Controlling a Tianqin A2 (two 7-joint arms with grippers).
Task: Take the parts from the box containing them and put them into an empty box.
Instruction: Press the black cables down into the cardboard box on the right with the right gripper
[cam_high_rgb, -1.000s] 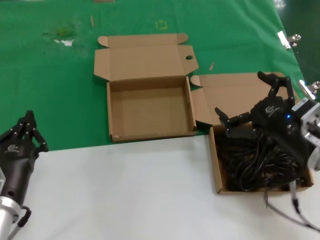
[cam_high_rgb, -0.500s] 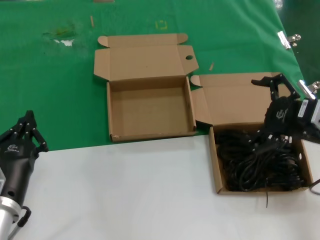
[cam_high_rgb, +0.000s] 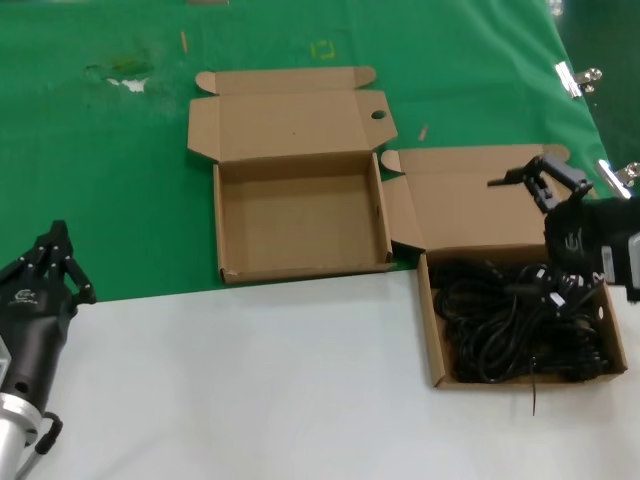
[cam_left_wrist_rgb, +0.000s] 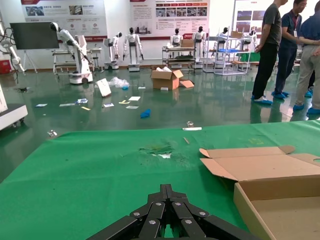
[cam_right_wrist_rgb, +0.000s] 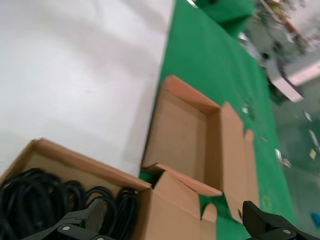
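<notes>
Withdrawn rightward, right hand (cam_high_rgb: 548, 228) hangs spread above the cords (cam_high_rgb: 515, 320); left hand (cam_high_rgb: 48, 272) looks closed.

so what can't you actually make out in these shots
- Number of power cords: in the head view they are one black tangle in the right-hand box.
- Right pincer: the head view's edge cuts off the arm, and the right wrist view shows only its open finger ends, holding nothing.
- Left pincer: shut and parked at the table's near left; the left wrist view shows only its tips.
- Empty box: the left wrist view's edge crops it.
</notes>
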